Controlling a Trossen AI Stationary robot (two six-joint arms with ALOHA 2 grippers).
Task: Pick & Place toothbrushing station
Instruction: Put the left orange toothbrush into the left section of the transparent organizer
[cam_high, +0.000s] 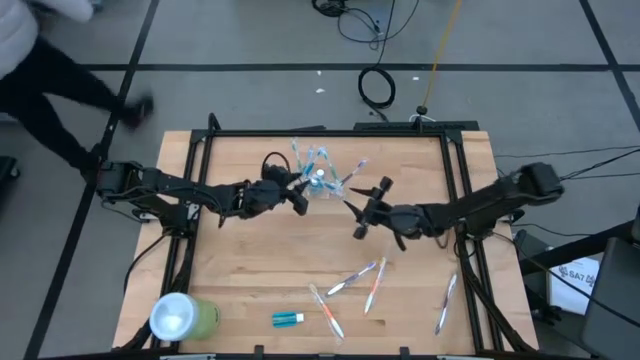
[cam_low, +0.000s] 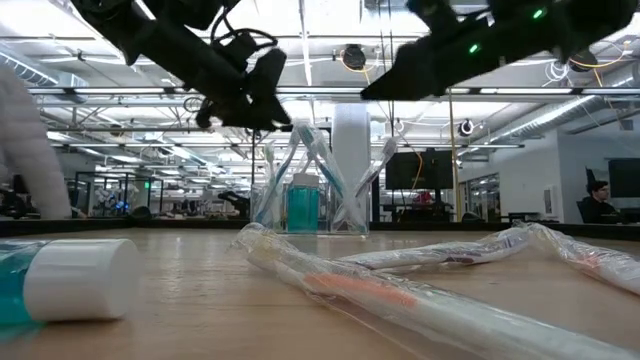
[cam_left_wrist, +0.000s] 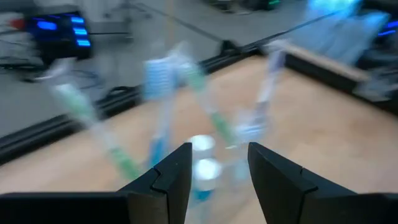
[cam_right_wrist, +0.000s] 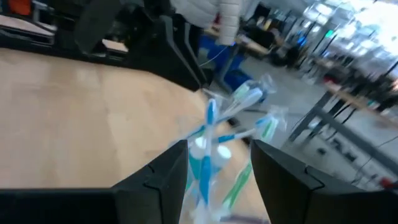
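Observation:
The toothbrushing station (cam_high: 320, 182) is a small clear cup standing on its base at the table's far middle. It holds several toothbrushes leaning out over its rim and two small teal bottles (cam_low: 302, 205). My left gripper (cam_high: 300, 200) hovers open just left of the cup. In the low view this left gripper (cam_low: 270, 110) is up at the level of the brush heads, and in its wrist view the cup (cam_left_wrist: 205, 169) shows beyond the gap between its fingers. My right gripper (cam_high: 357, 218) is open to the right of the cup and nearer than it, raised above the table. In its wrist view the cup (cam_right_wrist: 208, 155) shows beyond its parted fingers.
A light-green container stands upright at the near left corner. A small teal bottle (cam_high: 288, 318) and several wrapped toothbrushes (cam_high: 352, 280) lie along the near edge, with one more toothbrush (cam_high: 446, 300) at the right. A person (cam_high: 50, 60) is beyond the table's far left corner.

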